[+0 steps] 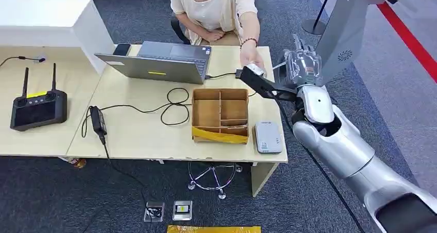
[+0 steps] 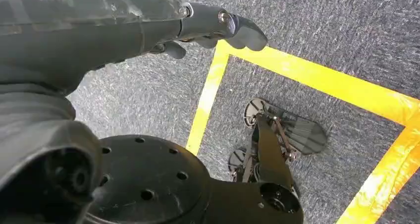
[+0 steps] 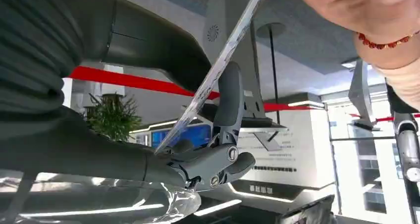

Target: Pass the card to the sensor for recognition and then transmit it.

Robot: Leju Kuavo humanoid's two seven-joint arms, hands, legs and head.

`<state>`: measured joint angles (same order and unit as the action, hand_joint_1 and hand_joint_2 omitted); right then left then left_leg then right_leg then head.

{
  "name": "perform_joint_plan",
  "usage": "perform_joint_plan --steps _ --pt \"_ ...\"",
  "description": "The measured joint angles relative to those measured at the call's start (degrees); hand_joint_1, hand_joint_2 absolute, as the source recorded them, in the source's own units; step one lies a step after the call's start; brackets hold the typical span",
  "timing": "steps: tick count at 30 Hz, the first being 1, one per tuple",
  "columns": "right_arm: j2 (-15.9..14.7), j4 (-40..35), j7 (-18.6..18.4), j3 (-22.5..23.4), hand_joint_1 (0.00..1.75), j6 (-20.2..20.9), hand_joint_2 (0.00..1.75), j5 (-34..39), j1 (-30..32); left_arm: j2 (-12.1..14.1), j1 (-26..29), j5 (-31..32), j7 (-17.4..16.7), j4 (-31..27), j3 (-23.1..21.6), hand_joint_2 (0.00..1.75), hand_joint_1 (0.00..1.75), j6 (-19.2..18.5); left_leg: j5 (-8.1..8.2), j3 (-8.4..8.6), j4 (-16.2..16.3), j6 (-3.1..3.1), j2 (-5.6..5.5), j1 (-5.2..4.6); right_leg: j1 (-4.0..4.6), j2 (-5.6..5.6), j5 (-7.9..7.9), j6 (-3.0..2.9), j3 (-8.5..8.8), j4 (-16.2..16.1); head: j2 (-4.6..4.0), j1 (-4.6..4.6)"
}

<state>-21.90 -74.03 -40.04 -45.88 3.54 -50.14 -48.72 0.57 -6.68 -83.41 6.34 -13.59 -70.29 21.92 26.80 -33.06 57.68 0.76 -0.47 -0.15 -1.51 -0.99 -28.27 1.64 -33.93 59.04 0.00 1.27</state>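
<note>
Card [image 3: 218, 70] pinched in right hand [image 1: 301, 68] – thumb and fingers [image 3: 230, 105] clamp its thin edge, held raised past bench [image 1: 139, 135] far right corner. Person's hand [image 1: 253, 63] touches card's other end. Sensor [image 1: 268, 137] lies on bench beside cardboard box [image 1: 220, 114]. Left hand [image 2: 148, 30] hangs over floor – fingers slightly curled, holding nothing.

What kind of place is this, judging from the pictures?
Probably an office or exhibition hall used for robot trials: a grey carpeted floor with yellow tape, a desk with a laptop, and a lit display wall behind.
</note>
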Motion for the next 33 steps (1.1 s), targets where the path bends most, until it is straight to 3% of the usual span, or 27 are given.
perform_joint_plan --steps 19,20,21,22,28,33 --pt "1.92 5.51 0.00 0.09 1.75 0.02 1.75 -4.21 -0.41 -0.31 0.01 -0.35 0.09 0.00 0.17 0.00 0.00 0.37 0.00 0.00 0.00 0.00 0.00 0.00 0.01 0.00 0.00 0.00 0.00 0.00 0.00 0.00" --pt "1.99 5.66 0.00 0.09 1.15 0.00 1.75 -4.22 -0.43 -0.31 0.01 -0.35 0.09 0.00 0.17 0.00 0.00 0.37 0.00 0.00 0.00 0.00 0.00 0.00 0.00 0.00 0.00 0.00 0.00 0.00 0.00 -0.02" --pt "2.16 5.83 0.00 0.09 0.00 -0.07 1.75 -4.22 -0.45 -0.31 0.01 -0.35 0.15 0.00 0.17 0.00 0.00 0.37 0.00 0.00 0.00 0.00 0.00 0.00 0.01 0.00 0.00 0.00 0.00 0.00 0.00 -0.02" --pt "2.27 6.01 0.00 0.09 0.00 -0.18 0.00 -4.22 -0.49 -0.31 0.01 -0.35 0.31 0.00 0.17 0.00 0.00 0.37 0.00 0.00 0.00 0.00 0.00 0.01 0.01 0.00 0.00 0.00 0.00 0.00 0.00 0.00" --pt "3.21 7.76 3.43 -0.70 0.00 0.77 0.00 -3.43 -1.37 -0.33 0.01 -0.35 0.48 0.00 0.17 0.00 0.00 0.22 0.00 0.01 0.00 0.00 0.00 0.01 0.01 0.00 0.00 -0.01 0.00 0.00 0.00 0.00" --pt "4.37 9.44 3.87 -1.07 0.00 -1.84 0.00 -3.71 -2.20 -0.48 0.01 -0.57 0.48 0.00 0.24 0.00 0.00 0.48 0.00 0.01 0.00 -0.01 0.00 0.01 0.01 0.01 0.01 -0.01 0.00 0.01 0.00 -0.02"
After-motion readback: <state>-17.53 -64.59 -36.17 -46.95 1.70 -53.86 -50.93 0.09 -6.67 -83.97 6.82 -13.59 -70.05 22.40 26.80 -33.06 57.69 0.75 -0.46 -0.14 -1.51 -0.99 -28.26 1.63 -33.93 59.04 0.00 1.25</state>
